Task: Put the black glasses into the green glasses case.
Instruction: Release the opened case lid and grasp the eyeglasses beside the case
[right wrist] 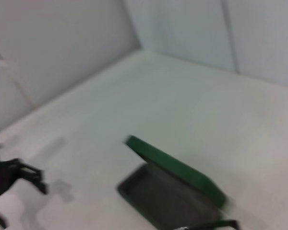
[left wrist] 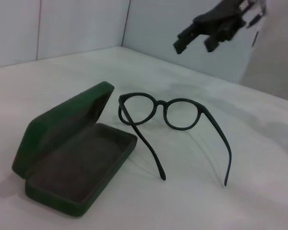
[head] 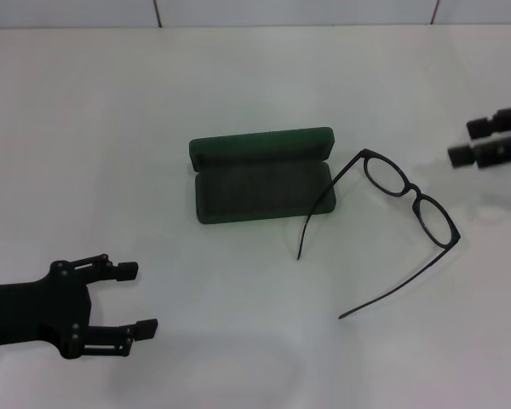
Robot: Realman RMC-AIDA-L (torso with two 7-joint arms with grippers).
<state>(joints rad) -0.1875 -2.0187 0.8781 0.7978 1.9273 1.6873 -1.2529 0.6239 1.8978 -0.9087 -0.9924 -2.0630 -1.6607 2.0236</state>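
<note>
Your left gripper (head: 140,296) hovers spread and empty near the table's (head: 85,128) front-left edge. The green glasses case (head: 262,175) lies open mid-table; the black glasses (head: 392,213) touch its right end. Your right gripper (head: 468,141), released, sits at the right edge.

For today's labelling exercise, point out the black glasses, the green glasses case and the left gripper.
black glasses (head: 416,194): head view, on the bridge.
green glasses case (head: 260,146): head view, on the open lid.
left gripper (head: 134,297): head view, between its fingertips.

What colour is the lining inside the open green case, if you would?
Dark grey, felt-like lining, clearest in the left wrist view.
</note>
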